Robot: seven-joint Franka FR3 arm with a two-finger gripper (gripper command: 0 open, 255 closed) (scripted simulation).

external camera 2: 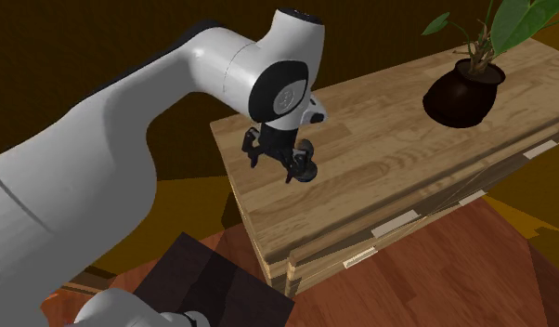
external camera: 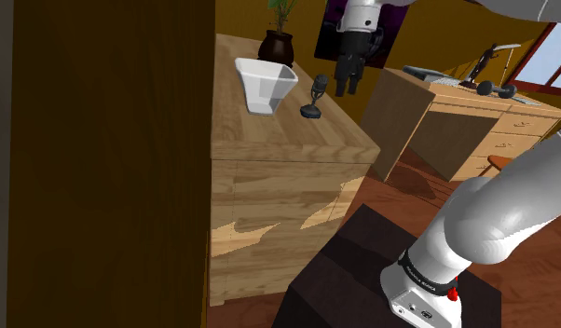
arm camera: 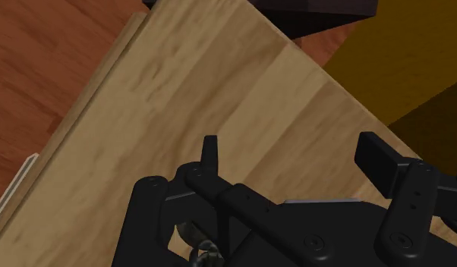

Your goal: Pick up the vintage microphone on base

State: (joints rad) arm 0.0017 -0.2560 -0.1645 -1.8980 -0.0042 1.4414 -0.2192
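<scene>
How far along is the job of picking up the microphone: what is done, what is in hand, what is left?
Done: the approach; the end effector hangs close beside the microphone. In hand: lining up; its fingers stand apart with nothing between them. Left: closing on the microphone, which stands on the wooden cabinet, and lifting it.

The shoulder view looks down from behind the stand (external camera: 362, 270), at 5 o'clock, toward the bench (external camera: 269, 140) in the middle. The second exterior view sits high and close by the arm (external camera 2: 129, 167), looking down too. Both show the bench top and the plant pot (external camera: 276, 47). The wrist view looks past the fingers (arm camera: 210, 152), very near the bench.
</scene>
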